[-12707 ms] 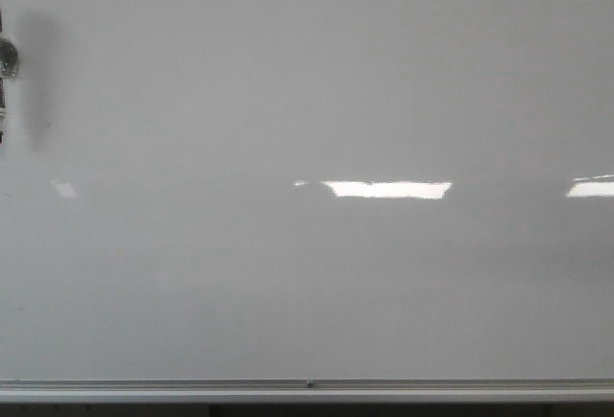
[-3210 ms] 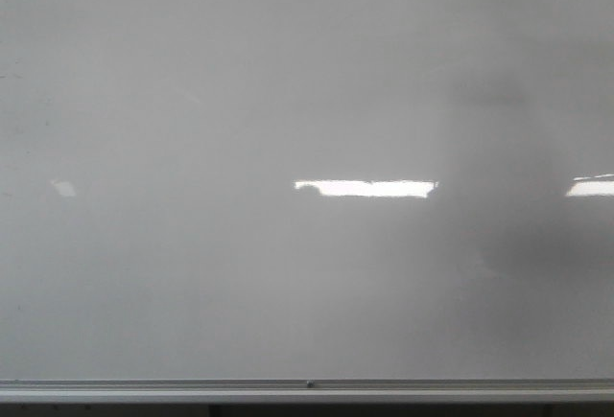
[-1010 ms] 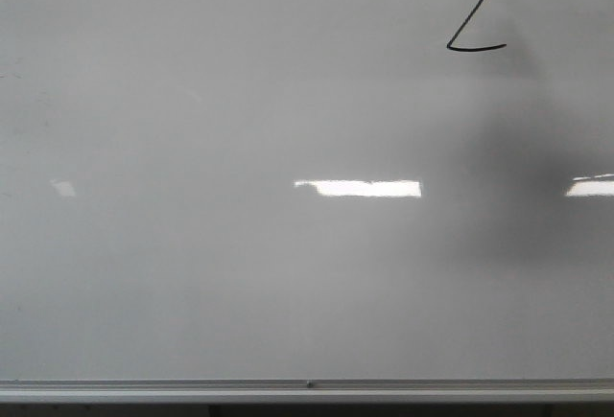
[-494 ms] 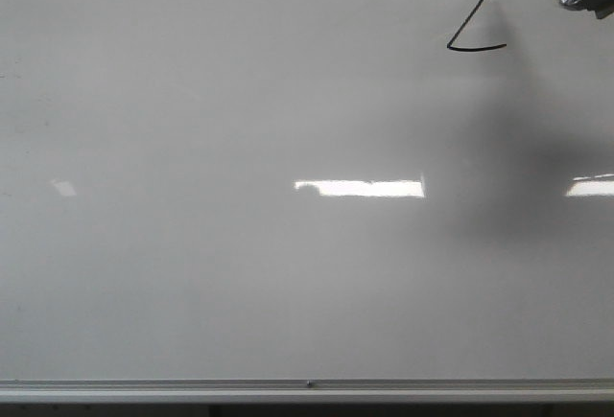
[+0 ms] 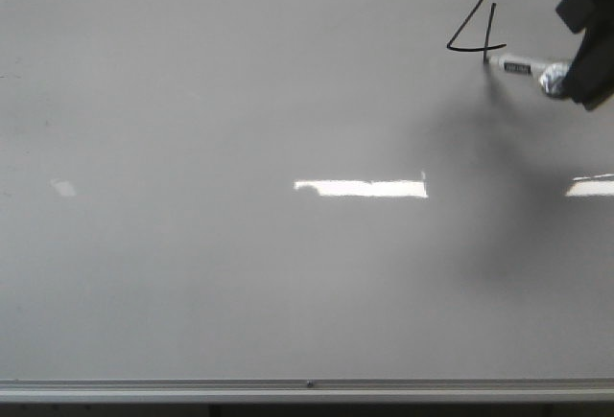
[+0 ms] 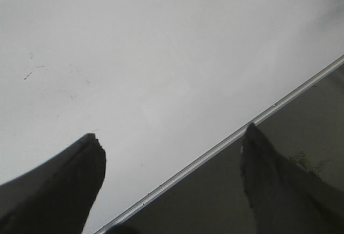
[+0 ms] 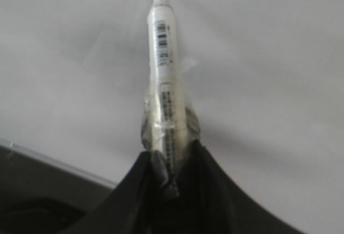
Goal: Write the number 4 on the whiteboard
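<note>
Here, the whiteboard [image 5: 240, 273] fills nearly the whole front view, its thin silver frame edge [image 5: 307, 388] running along the bottom. The number 4 [image 5: 475, 26] sits high in the board's upper right region, close to the top border of the view: a slanted stroke, a short crossbar and a vertical stem that reaches just below the crossbar. The marker [image 5: 518, 67] lies nearly level, its tip touching the foot of that stem. The right gripper [image 7: 172, 161], entering from the right margin, is clamped on the marker's taped rear end, as the right wrist view shows. A soft grey shadow [image 5: 499, 196] falls below the marker. The board's left and lower expanses are unmarked, apart from bright reflections [image 5: 360, 188]. In the left wrist view, the left gripper [image 6: 172, 156] is spread wide and holds nothing, straddling the board's frame edge.
</note>
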### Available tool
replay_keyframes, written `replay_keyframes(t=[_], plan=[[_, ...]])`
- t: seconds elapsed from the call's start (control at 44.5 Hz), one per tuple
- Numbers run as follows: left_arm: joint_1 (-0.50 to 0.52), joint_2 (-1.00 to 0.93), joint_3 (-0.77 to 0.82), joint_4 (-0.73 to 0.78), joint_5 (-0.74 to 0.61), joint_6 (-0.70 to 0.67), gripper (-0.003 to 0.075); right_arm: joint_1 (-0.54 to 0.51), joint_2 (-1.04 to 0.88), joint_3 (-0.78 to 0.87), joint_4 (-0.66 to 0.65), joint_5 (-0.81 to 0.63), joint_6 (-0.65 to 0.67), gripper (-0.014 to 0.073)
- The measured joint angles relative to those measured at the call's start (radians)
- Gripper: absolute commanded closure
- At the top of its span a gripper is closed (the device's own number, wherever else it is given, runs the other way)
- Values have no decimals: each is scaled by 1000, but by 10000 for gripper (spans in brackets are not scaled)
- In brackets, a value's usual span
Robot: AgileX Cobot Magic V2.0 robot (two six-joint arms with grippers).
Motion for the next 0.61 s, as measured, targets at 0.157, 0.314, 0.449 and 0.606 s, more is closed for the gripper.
replay_keyframes(t=[0.157,0.314,0.449,0.606], plan=[[0,0,0,0,-10,0,209,0,13,0,0,47,0,653],[0,0,0,0,-16,0,209,0,-53,0,0,51,0,653],[0,0,0,0,-17,6,209,0,-201,0,2,143,0,653],[-26,18,-12,-39,29,113,208,0,-409,20,73,318,-118,653]])
